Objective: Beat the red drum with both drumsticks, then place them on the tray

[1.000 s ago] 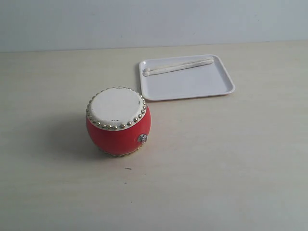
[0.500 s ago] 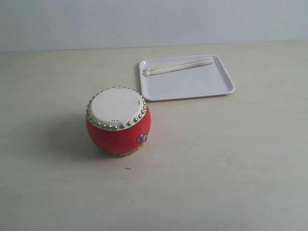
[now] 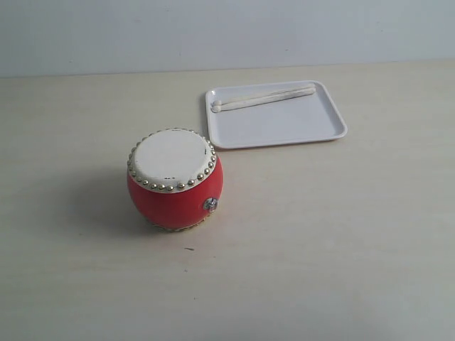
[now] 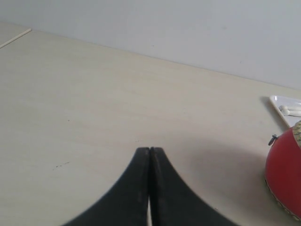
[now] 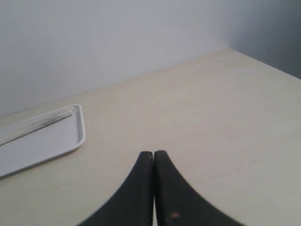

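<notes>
The red drum stands upright on the table, cream skin up, ringed with brass studs. Behind it to the right lies the white tray, and the two pale drumsticks rest side by side along its far edge. Neither arm shows in the exterior view. My left gripper is shut and empty above bare table, with the drum off to one side and the tray's corner beyond it. My right gripper is shut and empty too, apart from the tray holding the drumsticks.
The pale wooden table runs back to a plain grey wall. A table edge shows in the right wrist view.
</notes>
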{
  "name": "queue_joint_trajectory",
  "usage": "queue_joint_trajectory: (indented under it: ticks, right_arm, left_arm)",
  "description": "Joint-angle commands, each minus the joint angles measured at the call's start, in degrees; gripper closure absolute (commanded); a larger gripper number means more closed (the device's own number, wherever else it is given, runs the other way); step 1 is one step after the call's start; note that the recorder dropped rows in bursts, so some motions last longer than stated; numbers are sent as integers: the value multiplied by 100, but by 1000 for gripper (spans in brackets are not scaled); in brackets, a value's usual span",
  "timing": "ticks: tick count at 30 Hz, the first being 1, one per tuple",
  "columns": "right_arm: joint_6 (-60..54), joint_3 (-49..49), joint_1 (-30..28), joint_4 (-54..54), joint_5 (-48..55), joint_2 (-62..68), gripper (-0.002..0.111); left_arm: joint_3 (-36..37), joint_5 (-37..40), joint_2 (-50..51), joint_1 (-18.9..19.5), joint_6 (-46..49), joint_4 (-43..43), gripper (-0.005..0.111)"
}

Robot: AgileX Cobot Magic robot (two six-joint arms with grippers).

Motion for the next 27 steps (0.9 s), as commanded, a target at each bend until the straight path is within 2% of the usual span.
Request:
queue_joint_trajectory:
  ticks: [1,27]
  right_arm:
    - [-295,34,-39,-159,-103,-29,108]
    - [-235,54,-39,-159,-289,-29,108]
  left_arm:
    - [21,-33,-30,14,-41,26,107]
    - [21,-33,-30,14,-41,26,107]
